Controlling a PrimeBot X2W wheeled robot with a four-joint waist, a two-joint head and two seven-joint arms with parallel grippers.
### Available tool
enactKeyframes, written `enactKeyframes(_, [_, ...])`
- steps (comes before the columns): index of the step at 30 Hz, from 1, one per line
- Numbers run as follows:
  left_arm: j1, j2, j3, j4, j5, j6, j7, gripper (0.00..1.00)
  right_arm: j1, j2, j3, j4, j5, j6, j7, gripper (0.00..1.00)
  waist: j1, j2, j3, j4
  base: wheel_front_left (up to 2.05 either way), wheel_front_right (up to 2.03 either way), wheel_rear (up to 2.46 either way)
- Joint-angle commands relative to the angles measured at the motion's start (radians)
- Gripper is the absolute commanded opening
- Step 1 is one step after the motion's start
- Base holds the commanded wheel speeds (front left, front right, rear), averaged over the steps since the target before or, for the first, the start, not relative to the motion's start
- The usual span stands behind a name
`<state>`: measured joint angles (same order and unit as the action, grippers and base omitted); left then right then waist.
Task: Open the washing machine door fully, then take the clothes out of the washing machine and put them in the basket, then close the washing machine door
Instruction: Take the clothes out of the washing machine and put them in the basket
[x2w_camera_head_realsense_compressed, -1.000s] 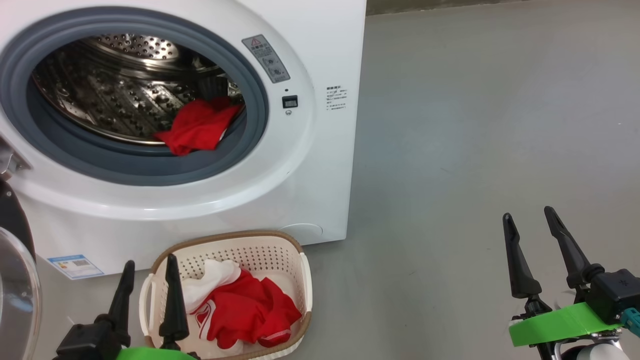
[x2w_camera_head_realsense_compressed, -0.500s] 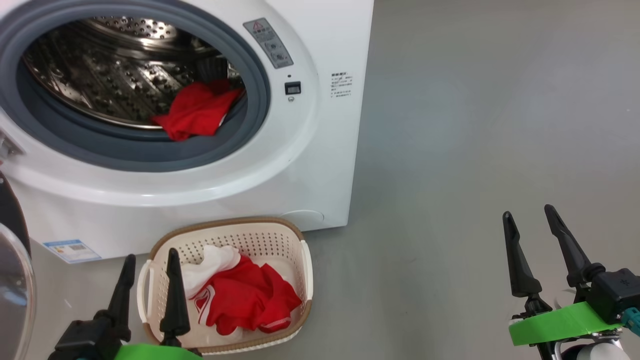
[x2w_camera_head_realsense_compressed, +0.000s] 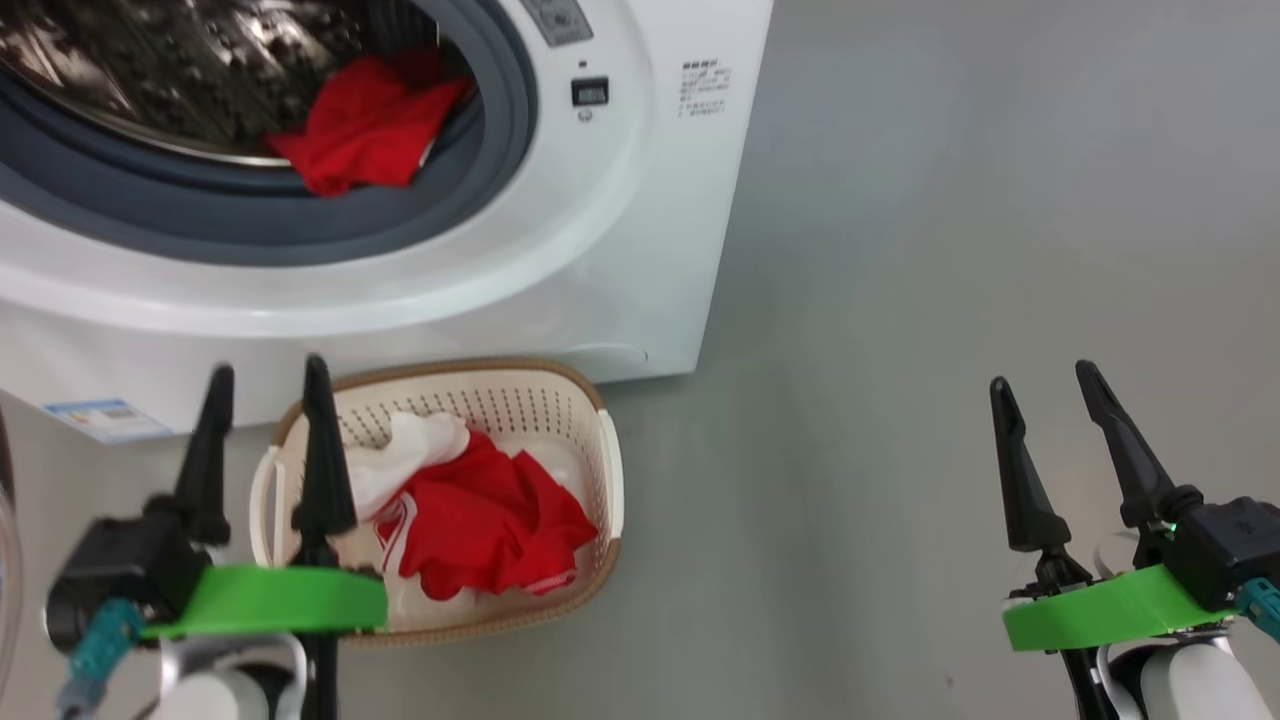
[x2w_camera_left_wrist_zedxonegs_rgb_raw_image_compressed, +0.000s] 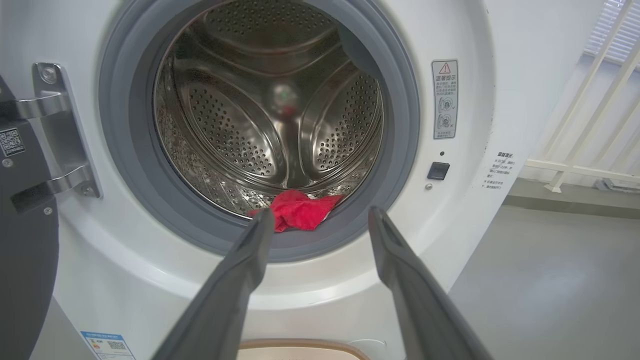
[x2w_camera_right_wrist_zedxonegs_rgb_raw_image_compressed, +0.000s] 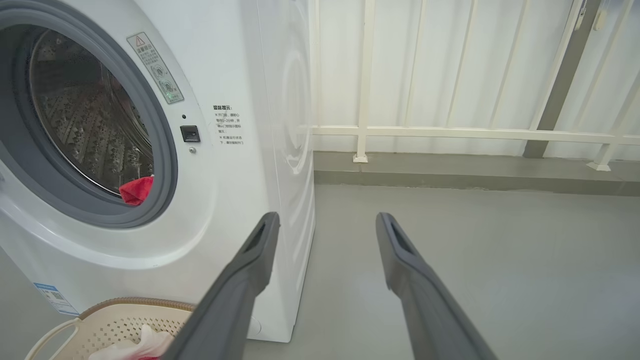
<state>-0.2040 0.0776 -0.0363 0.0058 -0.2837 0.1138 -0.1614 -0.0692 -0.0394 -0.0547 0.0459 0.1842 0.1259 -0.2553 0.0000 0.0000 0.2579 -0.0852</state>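
Clothes (x2w_camera_head_realsense_compressed: 480, 520) mostly lie in the basket (x2w_camera_head_realsense_compressed: 612, 470) on the floor against the washer (x2w_camera_head_realsense_compressed: 620, 250); one red garment (x2w_camera_head_realsense_compressed: 360, 125) rests at the front lip of the drum (x2w_camera_head_realsense_compressed: 150, 60). The left gripper (x2w_camera_head_realsense_compressed: 269, 364) and right gripper (x2w_camera_head_realsense_compressed: 1040, 374) hover empty, fingers spread. The left should probably reach straight in, straddle the bunched fold, and pinch firmly before lifting over the grey seal (x2w_camera_head_realsense_compressed: 300, 215).

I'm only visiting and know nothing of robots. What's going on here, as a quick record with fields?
Appliance: big white front-loading washing machine, dark door swung open on the left
Inside: one bright red garment at the opening's lower edge
Collected: red and white clothes in a cream perforated plastic basket on the grey floor
Left fingers: open, empty, by the basket
Right fingers: open, empty, off to the side
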Motion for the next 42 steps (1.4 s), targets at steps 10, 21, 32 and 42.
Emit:
enactKeyframes(10, [-0.211,0.049,0.043,0.038,-0.022,-0.008,0.001,1.0,-0.077,-0.011,0.056,-0.026,0.009,0.005,-0.006,1.0,0.0,0.0,0.137,-0.015,0.0,0.0,0.0])
enactKeyframes(21, [-0.446,0.114,0.061,0.211,-0.039,-0.035,0.014,1.0,-0.126,-0.011,0.09,-0.01,0.02,0.005,-0.006,1.0,0.0,0.0,0.225,-0.05,0.0,0.0,0.0])
enactKeyframes(32, [-0.679,0.169,0.059,0.384,-0.037,-0.049,0.031,1.0,-0.179,-0.011,0.116,-0.002,0.039,0.005,-0.006,1.0,0.0,0.0,0.305,-0.086,0.0,0.0,0.0])
enactKeyframes(42, [-0.838,0.183,0.041,0.595,-0.045,-0.072,0.031,1.0,-0.2,-0.011,0.133,0.008,0.037,0.005,-0.006,1.0,0.0,0.0,0.331,-0.11,0.0,0.0,0.0])
